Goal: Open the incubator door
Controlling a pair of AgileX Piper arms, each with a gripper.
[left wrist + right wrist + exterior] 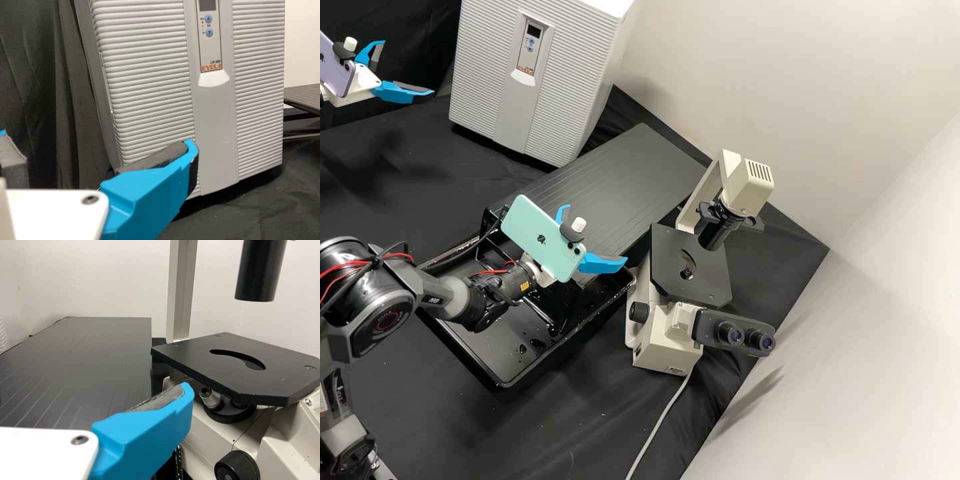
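The left gripper [407, 68], nearer, holds its fingers spread around nothing. In the high view, the laboratory incubator [577, 87] stands at its three o'clock, door [487, 73] closed, long axis roughly twelve to six. That view shows the microscope-side flank [609, 67]; the left wrist view, the opposite side wall [95, 60].

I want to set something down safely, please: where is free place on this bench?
Bare cloth lies between the incubator and the black tray, and between the tray and the grey cable. The dark board between incubator and microscope also looks free. Crowded is where tray, board and microscope come together, with the right hand hanging there.
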